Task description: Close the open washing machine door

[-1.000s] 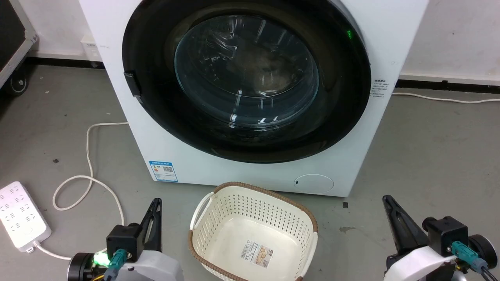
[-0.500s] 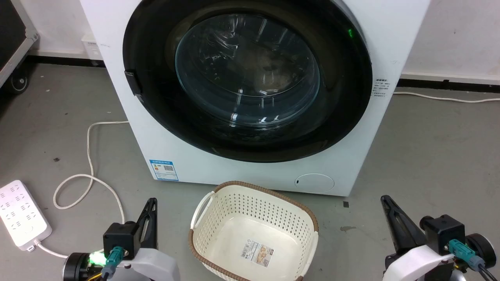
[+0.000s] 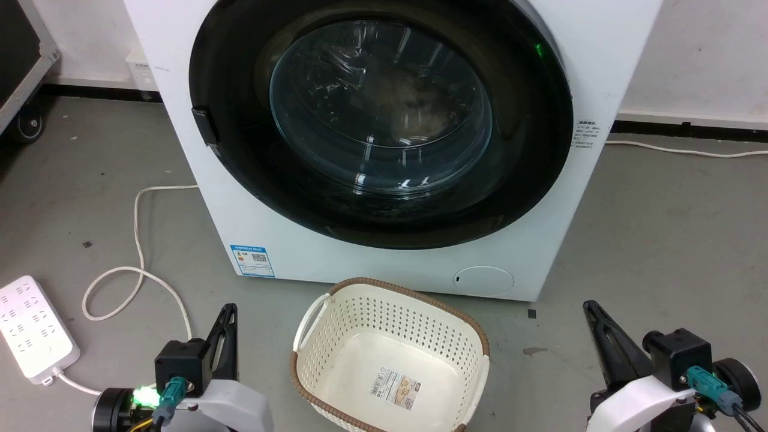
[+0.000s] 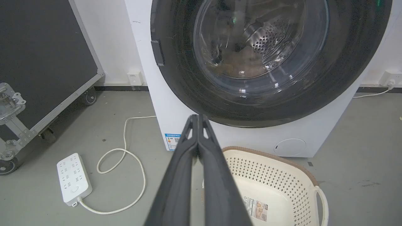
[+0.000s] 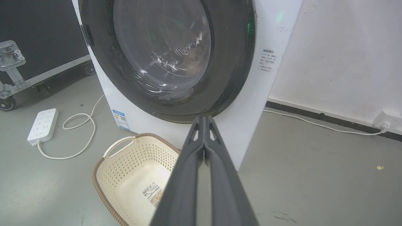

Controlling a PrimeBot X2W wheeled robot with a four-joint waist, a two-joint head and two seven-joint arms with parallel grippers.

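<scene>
— While both arms hang low and well back from it, you have the washing machine door (image 3: 384,120) lying flat in the front of the washing machine (image 3: 312,258), with no gap showing along its black rim.

— Agreed, it looks shut to me too, but you can't tell from here whether the catch behind the tab (image 3: 204,127) on its left edge has bitten. If it hasn't, the door may swing open once you leave.

— Your left gripper (image 4: 198,117) has its fingers pressed together with nothing between them. The right gripper (image 5: 204,118) is the same, clenched and empty.

— So if you want a confirming push, put the closed tips on the black frame. A hard poke on the curved glass could skid off.

— Mind the basket (image 3: 390,289). It sits on the floor just in front of the machine, between your arms, and a low reach could catch its rim and shove it.

— The cable (image 3: 137,240) and power strip (image 3: 33,329) lie near your left side. Rolling forward there could snag them.
</scene>
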